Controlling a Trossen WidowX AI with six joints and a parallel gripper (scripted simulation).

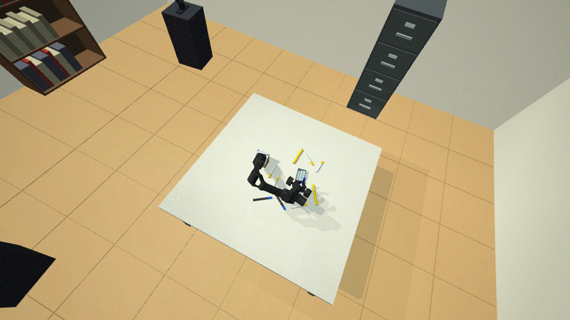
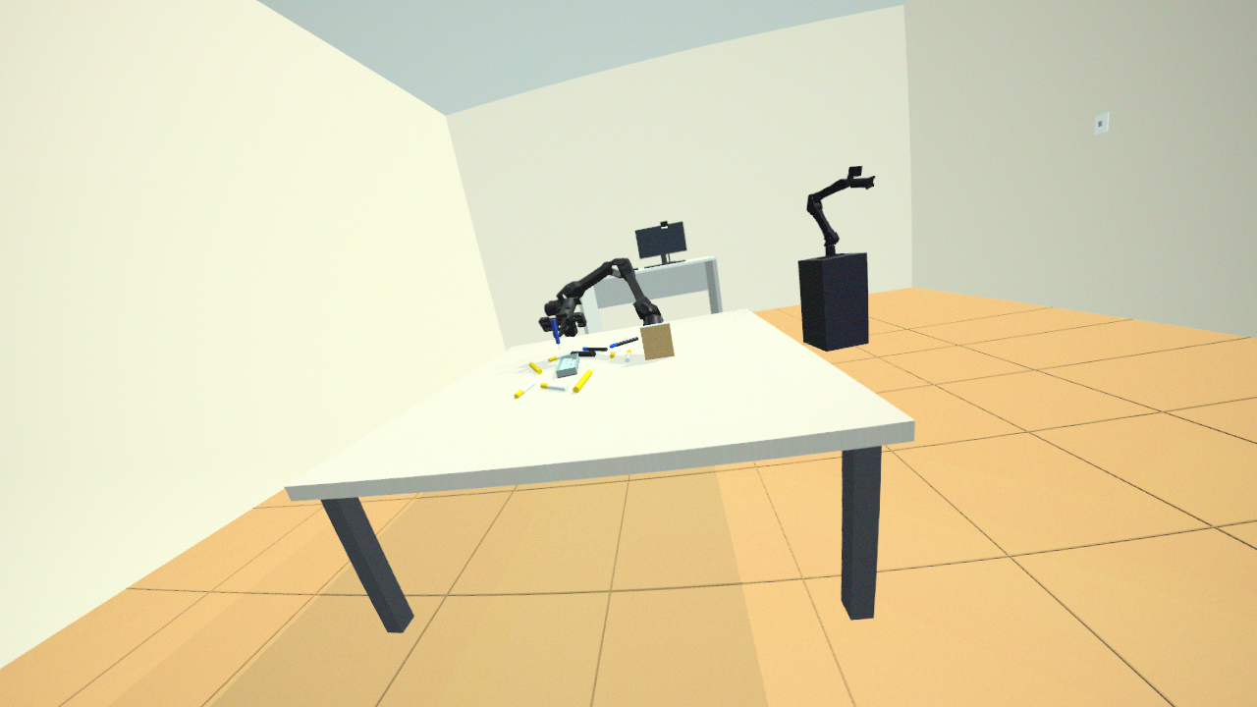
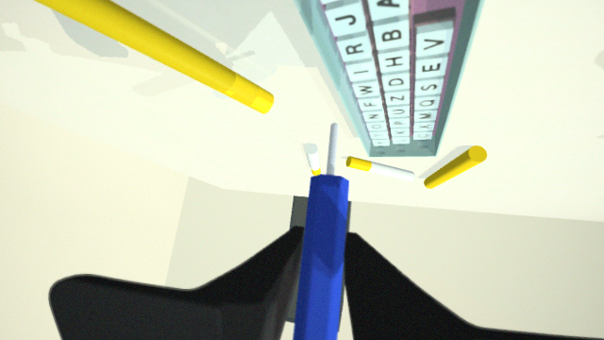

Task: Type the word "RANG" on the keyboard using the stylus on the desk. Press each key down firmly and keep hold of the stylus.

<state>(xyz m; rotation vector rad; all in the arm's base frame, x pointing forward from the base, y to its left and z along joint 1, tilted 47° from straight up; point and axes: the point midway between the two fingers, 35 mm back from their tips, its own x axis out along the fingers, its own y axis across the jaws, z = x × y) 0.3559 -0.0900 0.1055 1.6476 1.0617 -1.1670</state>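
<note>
Wrist view: we have our gripper [image 1: 302, 186] [image 2: 557, 325] [image 3: 324, 238] clenched around the blue barrel of the stylus [image 1: 303, 180] [image 2: 555, 331] [image 3: 323, 246], which rises from the bottom edge to just below the middle of the frame. Its thin pale tip points up the frame, to the left of the keyboard [image 1: 301, 175] [image 2: 568, 366] [image 3: 401, 149] as we see it. The keyboard fills the upper right, its letter rows running away from us; in the exterior view it lies left of centre on the white table [image 1: 239, 231] [image 2: 597, 430] [image 3: 533, 184], with the tip apparently above the surface.

We judge the stylus light and stiff, its faceted barrel giving flat faces to pinch. Smooth plastic, if that is what it is, may slip or pivot under a firm press, so we would grip the barrel squarely and push along its length. The slender tip looks the weaker part; sideways load there seems unwise. We cannot tell which letters are typed.
</note>
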